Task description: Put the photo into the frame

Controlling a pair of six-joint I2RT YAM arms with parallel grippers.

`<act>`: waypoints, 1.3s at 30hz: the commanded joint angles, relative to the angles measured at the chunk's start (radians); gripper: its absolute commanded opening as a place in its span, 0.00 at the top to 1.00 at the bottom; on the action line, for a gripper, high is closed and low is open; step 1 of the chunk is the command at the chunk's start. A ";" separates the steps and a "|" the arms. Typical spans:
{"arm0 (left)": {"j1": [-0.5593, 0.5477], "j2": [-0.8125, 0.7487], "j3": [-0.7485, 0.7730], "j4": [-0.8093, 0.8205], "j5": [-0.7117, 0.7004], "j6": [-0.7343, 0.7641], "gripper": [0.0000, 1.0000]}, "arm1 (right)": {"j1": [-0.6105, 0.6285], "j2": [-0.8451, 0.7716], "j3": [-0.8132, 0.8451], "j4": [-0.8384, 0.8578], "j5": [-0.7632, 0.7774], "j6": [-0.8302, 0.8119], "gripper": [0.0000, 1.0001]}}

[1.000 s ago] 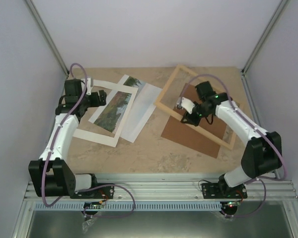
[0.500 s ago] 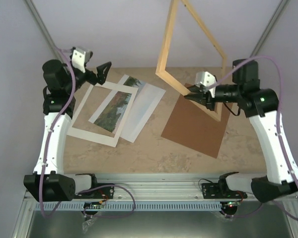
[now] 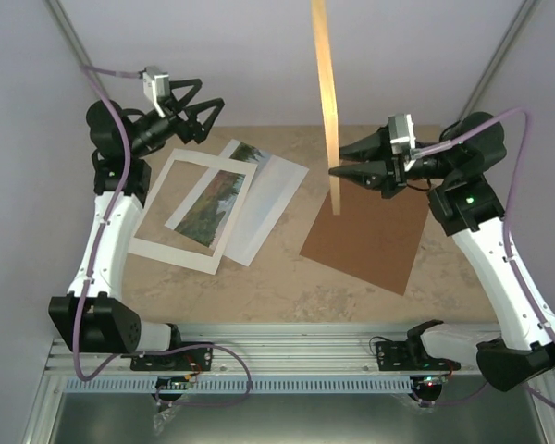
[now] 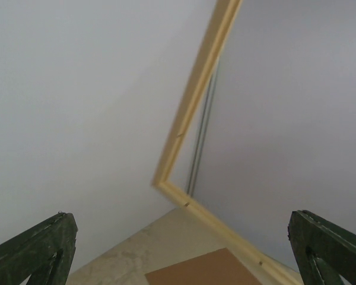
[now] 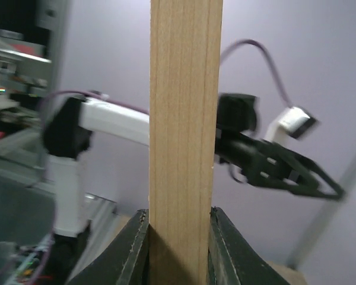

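My right pincer [image 3: 336, 162] is clamped on one slat of the large rectangular frame of thin pale wood [image 3: 325, 74], holding it upright and edge-on above the flat brown fibreboard backing panel [image 3: 370, 245]. I cannot tell whether its lower end touches that panel. This grip is my main worry: with one narrow hold on so tall a frame, I judge it could pivot between the jaws, slide out, or swing into the enclosure wall. My left pincer [image 3: 208, 106] hangs raised, spread wide and empty, facing the frame, and a careless swing could clip it. The photo, a rectangular paper landscape print [image 3: 208, 202], lies flat on the beige marbled bench [image 3: 287, 287], partly under the white card mat [image 3: 171, 250] and over a plain white sheet [image 3: 268, 199]. These loose sheets could skid or crease if the frame comes down on them crooked.
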 commanded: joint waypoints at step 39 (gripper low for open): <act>-0.068 0.122 0.098 0.174 0.101 -0.023 0.38 | 0.269 0.074 -0.001 0.433 -0.202 0.413 0.99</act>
